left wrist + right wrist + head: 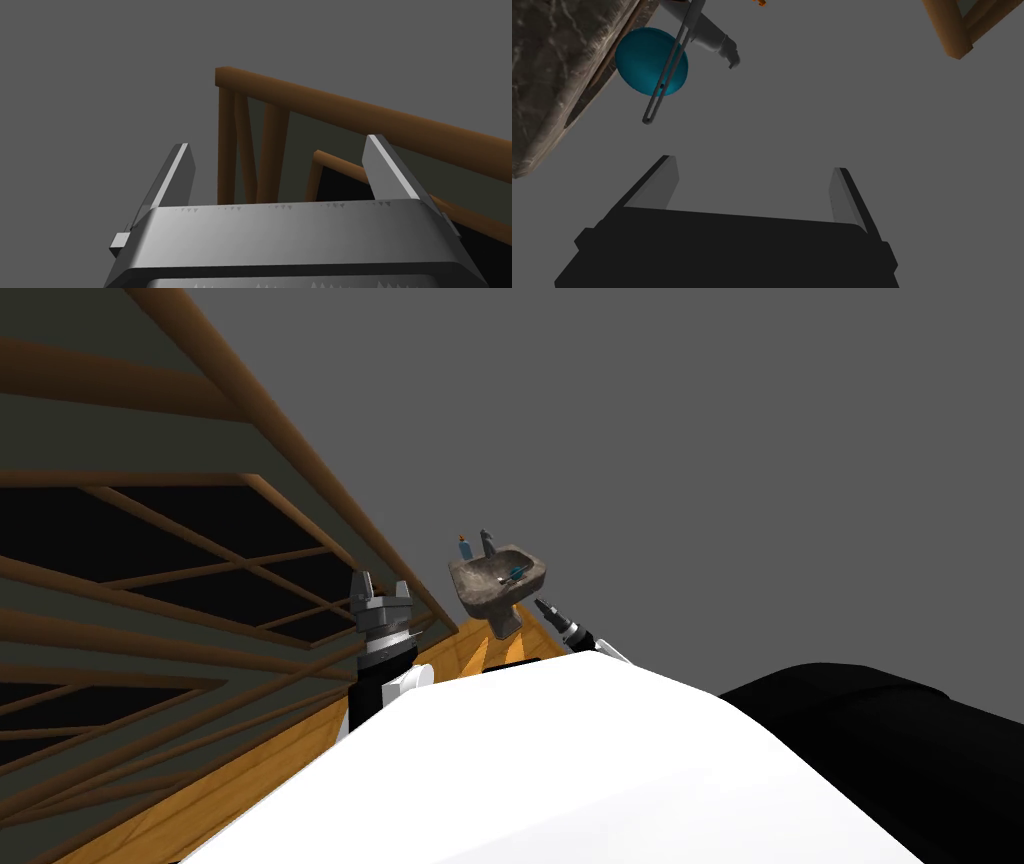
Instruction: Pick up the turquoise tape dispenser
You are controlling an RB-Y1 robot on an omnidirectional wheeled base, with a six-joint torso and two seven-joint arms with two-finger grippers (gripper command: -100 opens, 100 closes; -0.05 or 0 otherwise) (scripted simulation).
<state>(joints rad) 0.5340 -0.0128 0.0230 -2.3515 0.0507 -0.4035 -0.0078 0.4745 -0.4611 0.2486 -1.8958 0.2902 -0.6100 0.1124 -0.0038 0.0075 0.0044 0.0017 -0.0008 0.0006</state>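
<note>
**Head view.** The turquoise tape dispenser [516,575] lies in the basin of the mottled pedestal sink [470,593], with its long axis running roughly 8-to-2 o'clock. The right gripper [545,608] is nearer, released and empty, with the dispenser at its 11 o'clock. The left gripper [380,591], likewise released, stands well apart at the dispenser's 9 o'clock.

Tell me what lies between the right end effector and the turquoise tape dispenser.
In the head view, only the rim of the sink separates the right end effector from the tape dispenser lying in its basin.
</note>
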